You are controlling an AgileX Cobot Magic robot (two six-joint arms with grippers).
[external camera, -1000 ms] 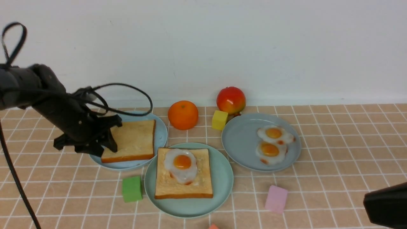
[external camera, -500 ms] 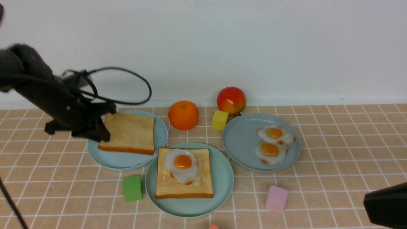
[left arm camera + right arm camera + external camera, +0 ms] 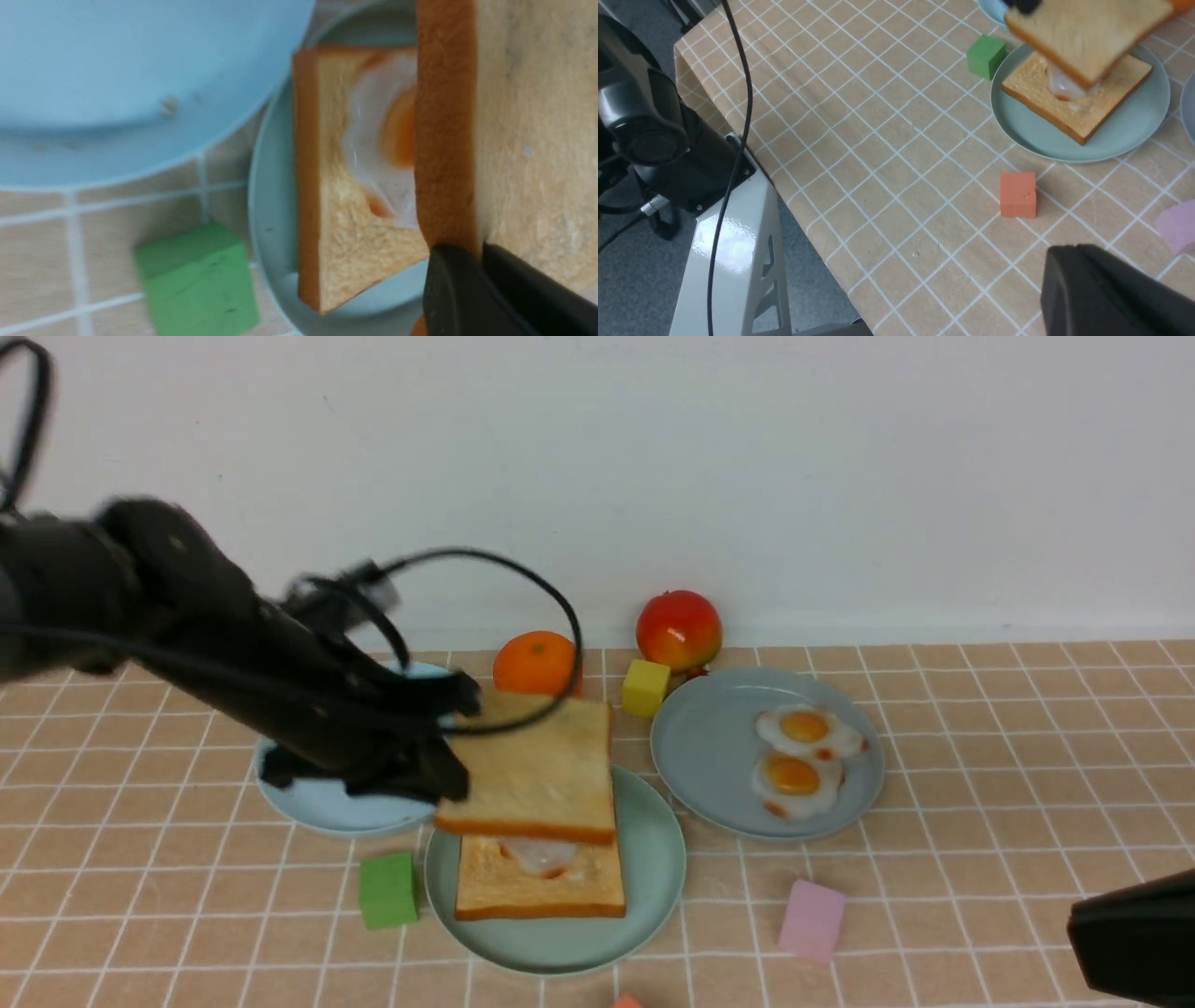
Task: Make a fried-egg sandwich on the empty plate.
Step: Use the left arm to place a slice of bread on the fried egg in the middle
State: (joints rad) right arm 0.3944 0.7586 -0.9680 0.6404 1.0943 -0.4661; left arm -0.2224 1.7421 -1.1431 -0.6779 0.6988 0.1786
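Note:
The mint-green plate point(image 3: 653, 868) holds a bottom toast slice point(image 3: 541, 887) with a fried egg point(image 3: 537, 854) on it. My left gripper point(image 3: 448, 747) is shut on the left edge of a second toast slice point(image 3: 537, 765), which hangs level just above the egg and toward the back. In the left wrist view the fingers point(image 3: 481, 252) pinch the held slice point(image 3: 528, 116) over the egg point(image 3: 378, 140). My right gripper point(image 3: 1074, 924) is shut and empty, high at the front right; its jaws point(image 3: 1069, 254) are together over bare tablecloth.
A bare pale sky-blue plate point(image 3: 327, 807) sits at the left and a grey-blue plate point(image 3: 709, 756) with two eggs point(image 3: 798, 756) at the right. An orange point(image 3: 527, 663), an apple point(image 3: 679, 630) and a yellow cube point(image 3: 644, 688) stand behind. Green point(image 3: 387, 889), pink point(image 3: 810, 919) and orange-red point(image 3: 1017, 194) cubes lie in front.
My left gripper lifted the toast slice off the sky-blue plate and carried it right, over the egg on the mint-green plate. The right arm has not moved.

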